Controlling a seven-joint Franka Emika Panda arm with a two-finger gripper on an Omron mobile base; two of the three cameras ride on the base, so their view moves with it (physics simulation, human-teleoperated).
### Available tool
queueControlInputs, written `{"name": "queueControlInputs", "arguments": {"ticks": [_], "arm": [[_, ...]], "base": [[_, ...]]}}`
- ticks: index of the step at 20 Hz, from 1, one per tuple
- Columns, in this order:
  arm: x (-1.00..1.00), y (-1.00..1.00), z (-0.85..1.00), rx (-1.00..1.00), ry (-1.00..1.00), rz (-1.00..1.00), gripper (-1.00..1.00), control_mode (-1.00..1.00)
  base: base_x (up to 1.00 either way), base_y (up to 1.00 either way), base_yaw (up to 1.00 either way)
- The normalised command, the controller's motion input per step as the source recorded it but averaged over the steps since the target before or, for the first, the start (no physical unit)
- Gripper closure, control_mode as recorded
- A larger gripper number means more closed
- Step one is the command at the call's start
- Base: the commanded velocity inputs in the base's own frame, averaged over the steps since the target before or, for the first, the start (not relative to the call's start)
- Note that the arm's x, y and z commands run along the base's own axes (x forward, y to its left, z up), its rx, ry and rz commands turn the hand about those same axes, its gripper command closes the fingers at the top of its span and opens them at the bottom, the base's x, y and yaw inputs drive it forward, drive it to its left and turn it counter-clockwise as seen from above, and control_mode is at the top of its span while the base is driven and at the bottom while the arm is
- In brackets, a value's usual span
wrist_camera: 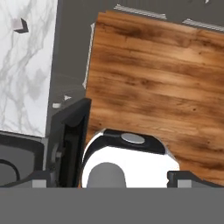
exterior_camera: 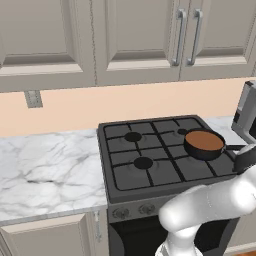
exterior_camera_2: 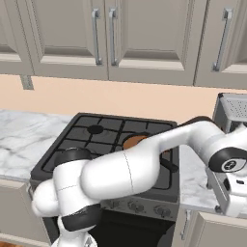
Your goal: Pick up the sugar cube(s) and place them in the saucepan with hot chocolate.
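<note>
My gripper (wrist_camera: 107, 179) stands fully open with nothing between its dark finger tips, pointing down past the counter edge. Beneath it lies the brown wooden plank floor (wrist_camera: 153, 74). Off to one side of my hand runs the white veined marble counter (wrist_camera: 26, 74), and on it, far from my fingers, a small pale sugar cube (wrist_camera: 19, 25). The small round black saucepan with brown hot chocolate (exterior_camera: 204, 142) sits on the black gas stove (exterior_camera: 145, 160), well apart from my hand
</note>
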Motion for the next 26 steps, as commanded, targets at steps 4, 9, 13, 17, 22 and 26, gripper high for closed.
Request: {"name": "queueControlInputs", "arguments": {"ticks": [4, 9, 13, 17, 22, 26], "arm": [[0.15, -0.24, -0.16, 0.00, -0.09, 0.00, -1.00, -1.00], [0.37, -0.17, -0.16, -0.06, -0.02, 0.02, -1.00, -1.00], [0.41, -0.18, -0.29, -0.10, -0.01, 0.11, -1.00, -1.00], [0.36, -0.05, -0.30, -0.10, 0.00, 0.14, -1.00, -1.00], [0.10, -0.10, -0.23, -0.03, -0.01, 0.17, -1.00, -1.00], [0.00, -0.16, -0.22, -0.02, -0.01, 0.21, -1.00, -1.00]], "base": [[0.00, 0.00, 0.00], [0.00, 0.00, 0.00], [0.00, 0.00, 0.00], [0.00, 0.00, 0.00], [0.00, 0.00, 0.00], [0.00, 0.00, 0.00]]}}
